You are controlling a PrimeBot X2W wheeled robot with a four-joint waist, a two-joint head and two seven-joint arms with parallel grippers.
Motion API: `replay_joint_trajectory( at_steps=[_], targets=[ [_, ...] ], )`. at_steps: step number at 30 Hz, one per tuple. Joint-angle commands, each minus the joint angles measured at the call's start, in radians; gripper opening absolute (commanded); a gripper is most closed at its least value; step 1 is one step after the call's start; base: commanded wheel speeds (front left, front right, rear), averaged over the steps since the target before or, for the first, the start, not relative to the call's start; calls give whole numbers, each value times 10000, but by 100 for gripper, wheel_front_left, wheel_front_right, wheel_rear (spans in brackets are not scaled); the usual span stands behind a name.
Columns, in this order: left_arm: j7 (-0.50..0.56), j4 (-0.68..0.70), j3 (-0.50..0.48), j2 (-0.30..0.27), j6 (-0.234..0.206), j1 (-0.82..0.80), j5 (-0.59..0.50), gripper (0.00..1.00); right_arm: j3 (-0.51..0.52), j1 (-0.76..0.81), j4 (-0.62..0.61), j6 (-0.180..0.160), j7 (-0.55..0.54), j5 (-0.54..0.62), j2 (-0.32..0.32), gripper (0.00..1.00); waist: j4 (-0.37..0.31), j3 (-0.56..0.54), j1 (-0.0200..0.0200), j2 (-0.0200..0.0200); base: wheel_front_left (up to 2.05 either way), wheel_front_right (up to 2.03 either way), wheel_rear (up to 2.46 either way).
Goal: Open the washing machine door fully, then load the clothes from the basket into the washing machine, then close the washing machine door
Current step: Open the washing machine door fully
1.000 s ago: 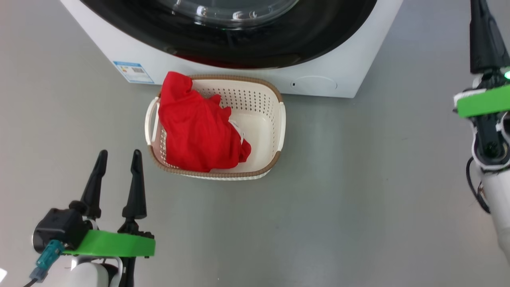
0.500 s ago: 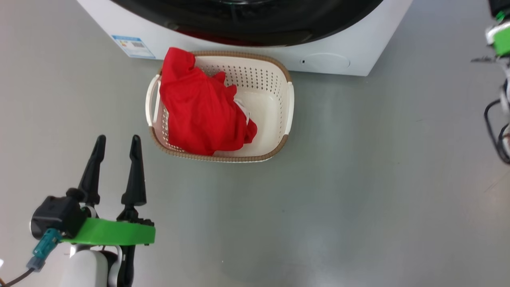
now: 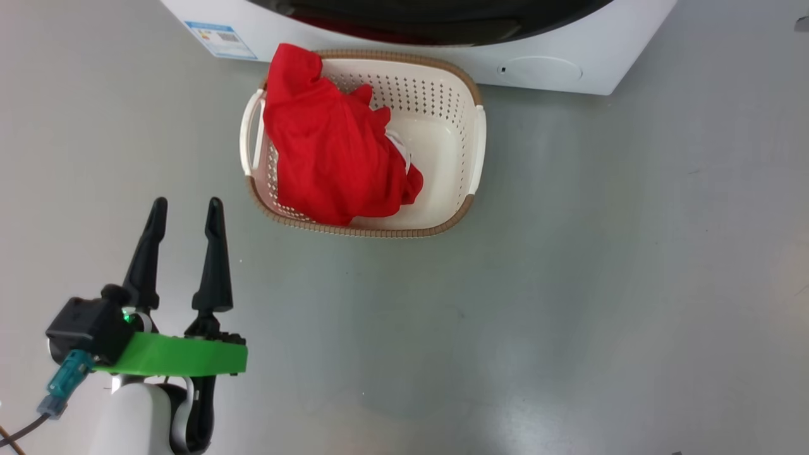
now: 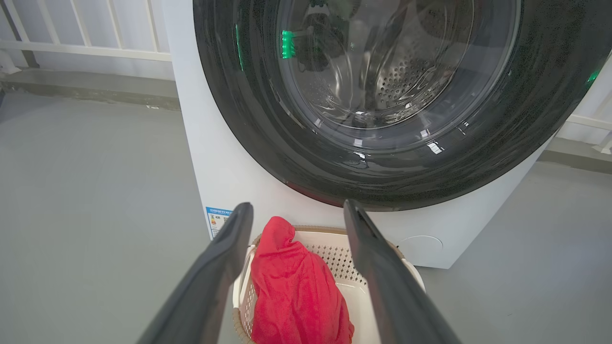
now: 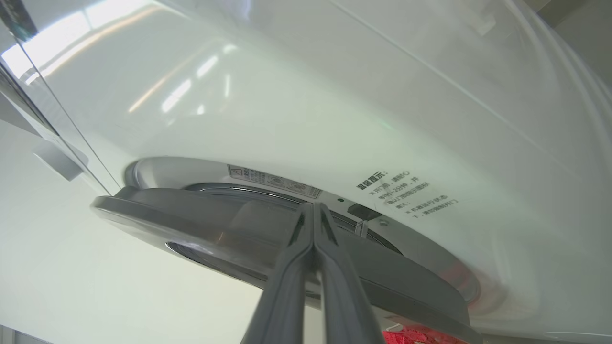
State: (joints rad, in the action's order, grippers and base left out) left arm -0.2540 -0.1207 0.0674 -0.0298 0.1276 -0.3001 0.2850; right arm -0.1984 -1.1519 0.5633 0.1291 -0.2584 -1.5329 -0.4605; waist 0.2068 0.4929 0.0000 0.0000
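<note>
"Two changes since the second before?"

"Two, yes. The head camera had tipped down, so the washing machine (image 3: 622, 60) sat nearer the top edge, and the right gripper had moved out of that camera's view. The basket (image 3: 473, 205) stayed on the floor (image 3: 569, 316) against the machine's front, with the clothes (image 3: 328, 158) heaped in its left half."

"And the grippers?"

"The left gripper (image 3: 186, 203) kept its fingers moderately apart and empty, over the floor off the basket's near left corner. The right gripper (image 5: 313, 206) had its fingers pressed together, tips at the rim of the washing machine door (image 5: 191, 220), which stood slightly off the white front."

"The room?"

"Smooth grey floor, and a white railing (image 4: 95, 33) behind the machine."
</note>
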Motion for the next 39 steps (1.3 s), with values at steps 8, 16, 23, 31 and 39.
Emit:
replay_joint_trajectory(
  at_steps=[8,16,23,31,39],
  targets=[
    [-78,214,-239,-204,-5,-208,169,100,-144,-823,452,16,-1268,-562,-28,0,158,304,0,0,0,0,0],
    [-78,141,-144,-204,-52,-285,399,100,-261,-1376,1157,16,-2034,-739,-14,0,224,456,0,0,0,0,0],
    [-78,59,7,-204,-75,-260,487,100,-242,-1621,1451,16,-2522,-947,17,0,370,374,0,0,0,0,0],
    [-78,29,120,-204,-137,-147,575,100,-225,-1943,1800,16,-2667,-883,-87,0,659,322,0,0,0,0,0],
    [-78,27,155,-204,-191,-78,603,100,-424,-2071,2158,16,-3001,-764,-63,0,787,335,0,0,0,0,0]
  ],
)
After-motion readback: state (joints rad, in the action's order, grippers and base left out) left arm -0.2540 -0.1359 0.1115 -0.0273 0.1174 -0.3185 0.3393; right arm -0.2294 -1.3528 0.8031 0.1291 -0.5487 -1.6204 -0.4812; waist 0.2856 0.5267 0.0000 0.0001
